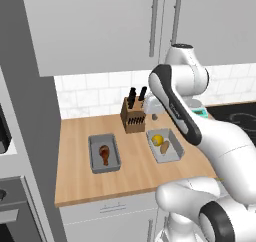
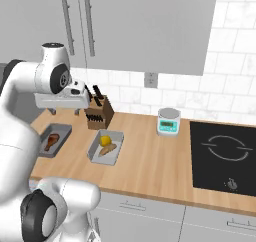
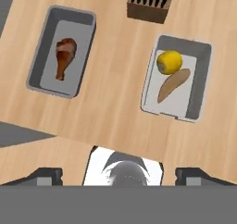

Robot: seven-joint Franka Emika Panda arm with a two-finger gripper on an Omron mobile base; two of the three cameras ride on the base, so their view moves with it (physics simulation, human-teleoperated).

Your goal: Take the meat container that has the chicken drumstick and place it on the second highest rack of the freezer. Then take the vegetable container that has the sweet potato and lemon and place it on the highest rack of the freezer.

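Two grey trays lie on the wooden counter. The meat container [image 1: 104,153] [image 2: 55,139] [image 3: 62,52] on the left holds the chicken drumstick [image 1: 104,154] [image 3: 65,57]. The vegetable container [image 1: 165,146] [image 2: 106,147] [image 3: 178,77] on the right holds the lemon [image 1: 157,139] [image 2: 105,140] [image 3: 169,62] and the sweet potato [image 1: 164,147] [image 3: 172,85]. My gripper [image 1: 153,116] [image 2: 64,111] [image 3: 119,174] hangs open well above the counter, between the two trays and holding nothing. The freezer's racks are out of view.
A wooden knife block [image 1: 132,115] [image 2: 98,114] [image 3: 150,5] stands behind the trays, well beyond my hand. A kitchen scale [image 2: 169,121] and a black hob [image 2: 225,156] lie to the right. Wall cupboards [image 1: 100,26] hang overhead. A tall grey panel [image 1: 30,136] bounds the counter's left end.
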